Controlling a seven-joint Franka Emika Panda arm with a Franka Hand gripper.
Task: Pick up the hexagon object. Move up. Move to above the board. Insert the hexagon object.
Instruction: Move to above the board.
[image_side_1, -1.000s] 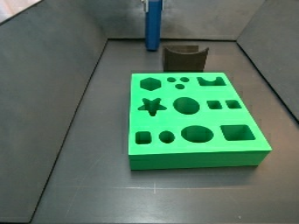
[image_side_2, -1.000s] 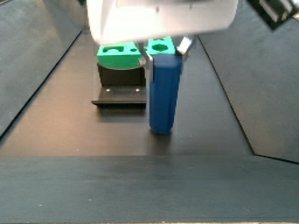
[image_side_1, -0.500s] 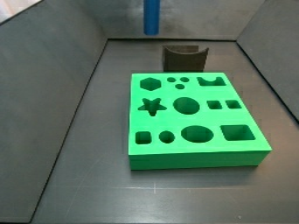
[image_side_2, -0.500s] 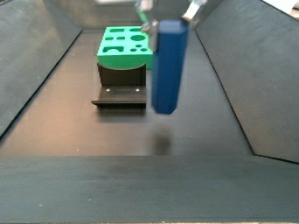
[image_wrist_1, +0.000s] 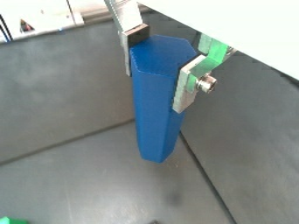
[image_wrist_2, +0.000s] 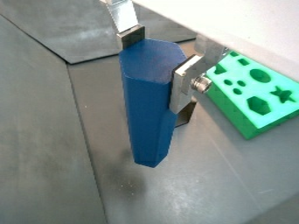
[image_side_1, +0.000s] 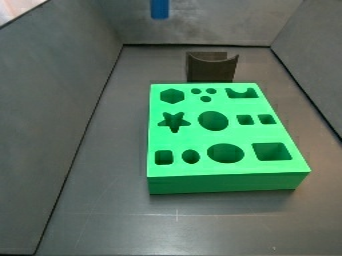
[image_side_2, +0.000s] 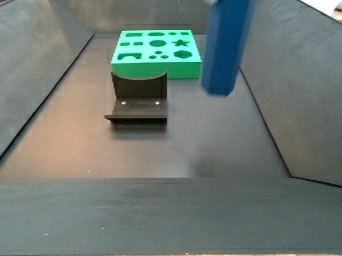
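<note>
My end effector (image_wrist_1: 162, 59) is pinching the rod (image_wrist_1: 159, 105) near its top end; in both wrist views the silver plates with dark pads press its opposite faces, and the blue prism hangs straight down below them with its lower end clear of the dark tabletop (image_wrist_1: 70, 105). No part of the rod touches anything but my fingers (image_wrist_2: 126, 35).

In a side view the rod (image_side_2: 229, 45) fills the upper right of the frame, its lower end well above the floor, nearer the camera than the fixture (image_side_2: 139, 100) and the board (image_side_2: 159, 52) behind it. In a side view looking from the far end, only the rod's lower tip (image_side_1: 160, 9) shows at the top edge of the frame, beyond the fixture (image_side_1: 211, 66), with the board (image_side_1: 222, 135) lying mid-frame.

I judge the pick-up finished and the lift under way or about done. What remains is the carry across to the board and the insertion.

The next move calls for travelling over the fixture toward the board, keeping the rod upright, and stopping above the hexagon hole (image_side_1: 170, 97) at the board's upper left corner in that view. The rod's flats will have to line up with the hole's sides before I lower it.
</note>
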